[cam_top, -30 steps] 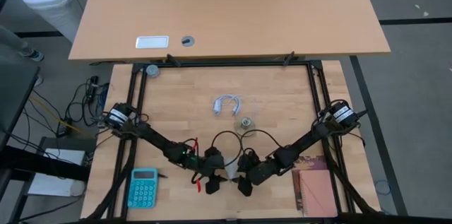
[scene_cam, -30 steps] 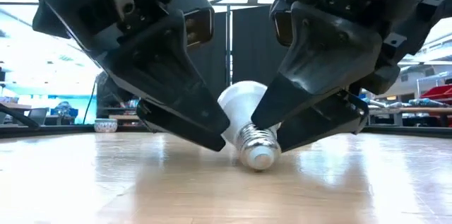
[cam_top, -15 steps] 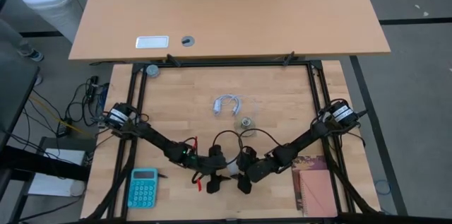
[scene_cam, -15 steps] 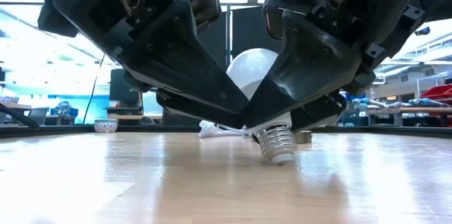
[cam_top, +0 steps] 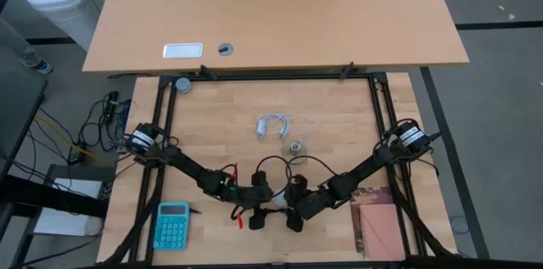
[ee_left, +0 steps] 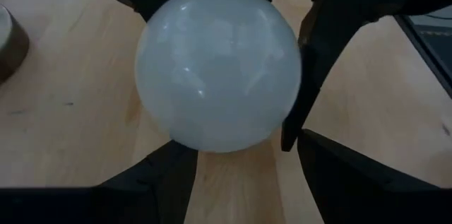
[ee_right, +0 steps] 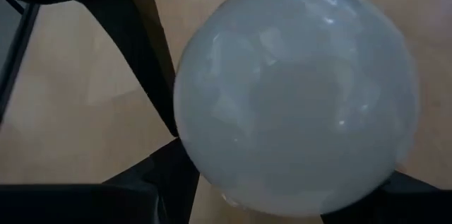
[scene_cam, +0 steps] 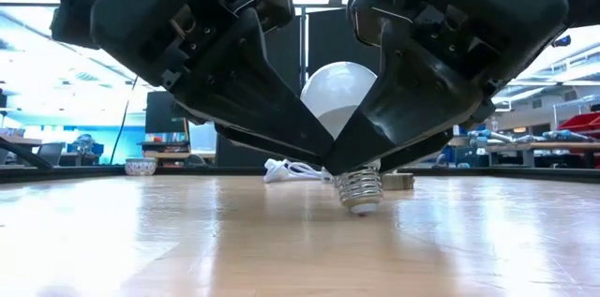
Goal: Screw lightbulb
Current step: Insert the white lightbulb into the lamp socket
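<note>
From the high view both grippers meet at the worktop's (cam_top: pixel 339 133) near edge, low view shows left gripper (scene_cam: pixel 281 138) and right gripper (scene_cam: pixel 389 142) clamped on the lightbulb (scene_cam: pixel 339 96), base down, wrist views all globe; I'd keep it upright carrying to the socket (cam_top: pixel 295 147).

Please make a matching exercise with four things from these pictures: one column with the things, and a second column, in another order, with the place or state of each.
Things:
1. lightbulb
2. calculator
3. white cable
4. notebook

Places or states:
A. flat at the table's near right corner
B. coiled near the table's middle
C. upright, screw base down, between the left hand and the right hand
D. at the near left corner, beside the left arm

Pairs: 1-C, 2-D, 3-B, 4-A
</note>
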### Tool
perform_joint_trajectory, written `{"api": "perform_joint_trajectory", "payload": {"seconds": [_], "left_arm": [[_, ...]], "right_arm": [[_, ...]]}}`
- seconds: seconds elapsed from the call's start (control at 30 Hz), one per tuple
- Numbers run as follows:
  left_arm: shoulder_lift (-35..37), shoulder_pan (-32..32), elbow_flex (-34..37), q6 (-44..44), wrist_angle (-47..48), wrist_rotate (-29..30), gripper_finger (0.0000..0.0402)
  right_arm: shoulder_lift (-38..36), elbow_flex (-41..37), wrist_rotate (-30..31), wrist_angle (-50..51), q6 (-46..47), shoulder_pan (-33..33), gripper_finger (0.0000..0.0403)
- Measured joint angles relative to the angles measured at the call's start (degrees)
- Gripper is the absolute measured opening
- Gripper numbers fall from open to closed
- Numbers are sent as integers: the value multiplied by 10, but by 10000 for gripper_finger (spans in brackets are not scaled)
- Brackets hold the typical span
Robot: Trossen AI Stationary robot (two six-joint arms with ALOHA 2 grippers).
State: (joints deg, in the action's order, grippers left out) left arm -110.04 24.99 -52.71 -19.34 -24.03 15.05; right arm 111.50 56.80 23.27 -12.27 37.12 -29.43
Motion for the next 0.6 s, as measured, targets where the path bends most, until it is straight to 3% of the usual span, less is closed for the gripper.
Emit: {"api": "perform_joint_trajectory", "payload": {"seconds": [0.6], "left_arm": [[0,0,0,27,-19,5,248]], "right_arm": [[0,0,15,-20,-54,-2,236]]}}
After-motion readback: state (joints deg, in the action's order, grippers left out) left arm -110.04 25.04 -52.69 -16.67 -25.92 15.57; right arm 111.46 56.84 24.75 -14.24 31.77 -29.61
